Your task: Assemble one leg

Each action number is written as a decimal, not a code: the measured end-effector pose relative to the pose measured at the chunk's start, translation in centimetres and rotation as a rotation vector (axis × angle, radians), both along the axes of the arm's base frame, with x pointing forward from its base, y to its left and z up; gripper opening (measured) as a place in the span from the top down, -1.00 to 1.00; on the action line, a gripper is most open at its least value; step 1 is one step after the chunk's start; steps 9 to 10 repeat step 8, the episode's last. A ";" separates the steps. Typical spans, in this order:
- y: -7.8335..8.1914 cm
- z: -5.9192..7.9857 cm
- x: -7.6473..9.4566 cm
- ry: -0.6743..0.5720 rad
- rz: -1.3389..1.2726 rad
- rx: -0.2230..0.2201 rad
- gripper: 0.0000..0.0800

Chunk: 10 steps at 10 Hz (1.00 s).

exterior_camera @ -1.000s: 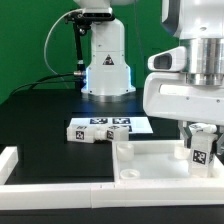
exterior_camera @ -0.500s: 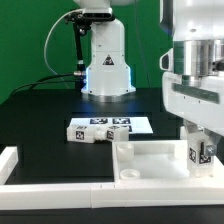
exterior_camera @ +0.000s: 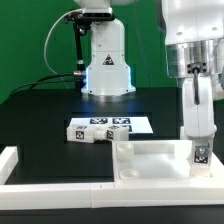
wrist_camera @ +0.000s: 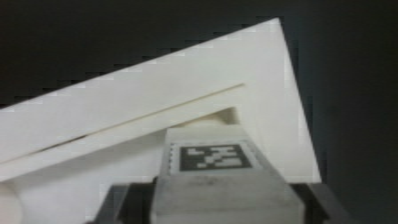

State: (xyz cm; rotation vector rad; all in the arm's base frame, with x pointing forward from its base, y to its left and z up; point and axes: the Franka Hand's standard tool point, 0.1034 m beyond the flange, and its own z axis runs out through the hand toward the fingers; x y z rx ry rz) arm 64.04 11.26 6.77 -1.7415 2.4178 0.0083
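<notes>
My gripper (exterior_camera: 198,140) is shut on the leg (exterior_camera: 200,154), a small white post with a black-and-white tag. It holds the leg upright at the corner of the large flat white panel (exterior_camera: 150,156) on the exterior view's right. In the wrist view the leg (wrist_camera: 214,160) stands between my dark fingers (wrist_camera: 125,206), with the panel's corner (wrist_camera: 160,105) beyond it. The gripper (wrist_camera: 219,208) closes on the leg's sides. The leg's lower end is hidden.
The marker board (exterior_camera: 128,122) lies behind the panel, with white tagged pieces (exterior_camera: 85,135) at its front edge. A white rail (exterior_camera: 12,162) runs along the front left. The robot base (exterior_camera: 106,62) stands at the back on the black table.
The hand has turned about its upright axis over the panel's corner, so it now looks narrow. The leg's tag sits at about the same height as before.
</notes>
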 end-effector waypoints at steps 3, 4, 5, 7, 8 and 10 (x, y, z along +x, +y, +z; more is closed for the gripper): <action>-0.1 0.0 0.0 0.004 -0.032 0.000 0.28; 0.0 0.0 0.0 0.003 -0.029 0.000 -0.17; 0.5 1.0 0.1 -0.008 0.034 -0.005 -0.47; 0.9 3.2 0.8 -0.045 0.083 0.006 -0.59; 0.9 2.9 0.7 -0.042 0.082 0.003 -0.59; 0.9 2.9 0.7 -0.042 0.082 0.003 -0.59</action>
